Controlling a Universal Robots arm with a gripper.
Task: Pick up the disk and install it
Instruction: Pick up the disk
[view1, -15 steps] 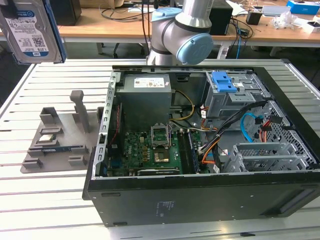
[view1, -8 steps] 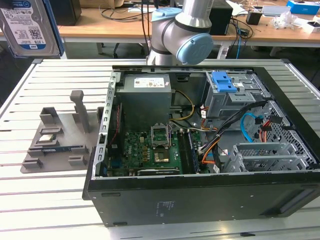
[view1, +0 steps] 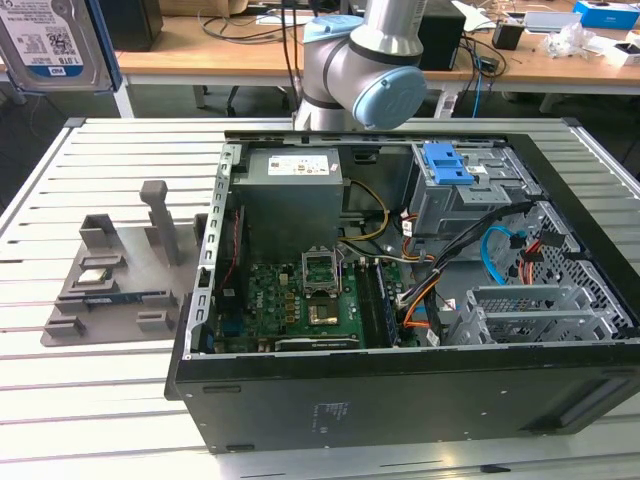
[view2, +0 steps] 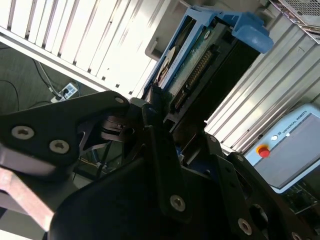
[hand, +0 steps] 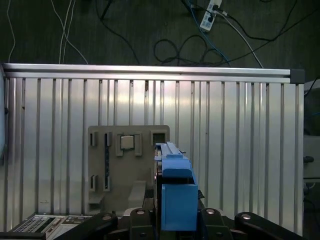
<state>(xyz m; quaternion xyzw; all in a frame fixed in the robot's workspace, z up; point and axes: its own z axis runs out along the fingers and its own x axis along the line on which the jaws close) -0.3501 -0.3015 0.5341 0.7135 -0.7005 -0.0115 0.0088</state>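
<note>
The disk (view1: 52, 42), silver with a white-and-blue label and a blue rail bracket, hangs high at the exterior view's upper left, well off the table. In both wrist views my gripper (hand: 177, 222) is shut on the disk (hand: 176, 192), whose blue bracket stands edge-on between the black fingers (hand: 142, 220). In the second wrist view the disk (view2: 200, 57) shows its connector edge and blue bracket past my gripper (view2: 167, 117). It is held above the grey fixture (hand: 127, 170), away from the open computer case (view1: 400, 300).
The open case holds a motherboard (view1: 300, 300), a power supply (view1: 292, 195) and a drive cage with a blue latch (view1: 446, 164). The grey fixture (view1: 115, 280) carries a small silver chip (view1: 93, 277). The slatted aluminium table (view1: 100, 400) lies beneath. Cables and a power strip (hand: 207, 17) are on the floor.
</note>
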